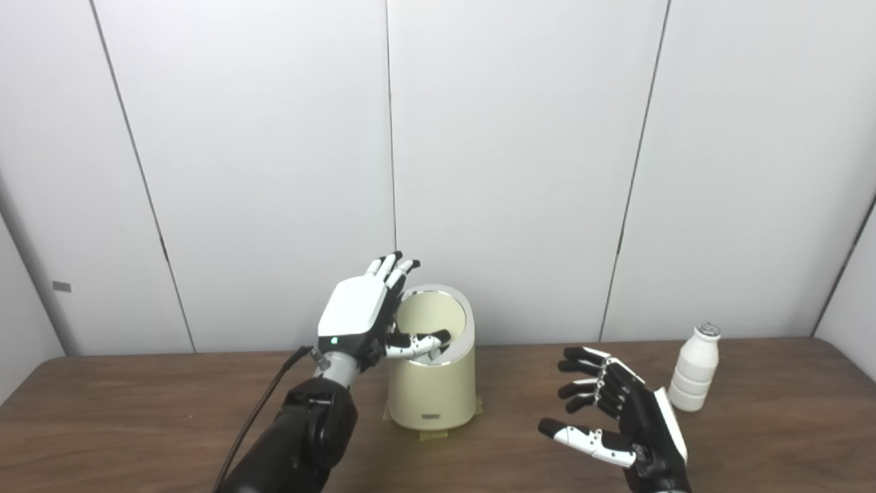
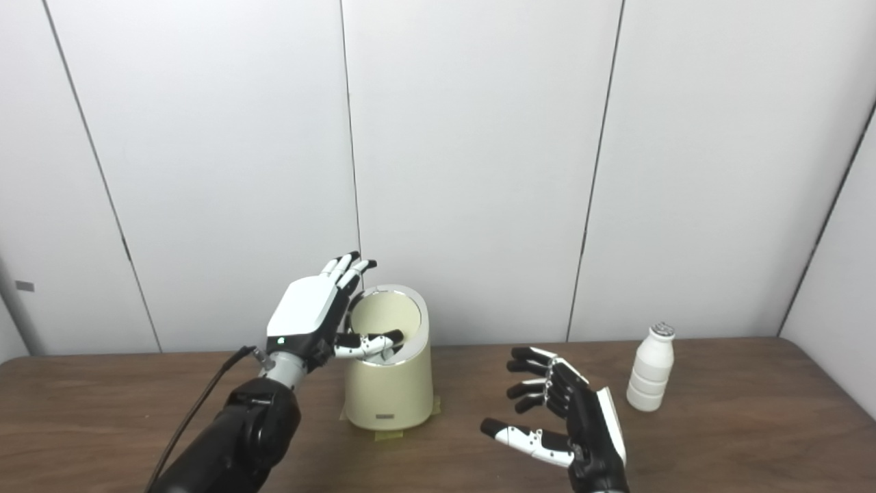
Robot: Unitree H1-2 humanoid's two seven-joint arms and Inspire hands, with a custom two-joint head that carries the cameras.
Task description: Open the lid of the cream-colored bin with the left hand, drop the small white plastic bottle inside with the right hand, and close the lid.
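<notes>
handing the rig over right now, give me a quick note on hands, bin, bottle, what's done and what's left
Left hand: raised at the cream bin, fingers up beside its top, thumb over the lid. The lid looks still closed.
Right hand: partly closed, empty, low over the table, between bin and bottle.
White bottle: upright on the table, right of the right hand, untouched.
Done: nothing yet.
Left: open the lid, grasp the bottle with the right hand, drop it in the bin, close the lid.
</notes>
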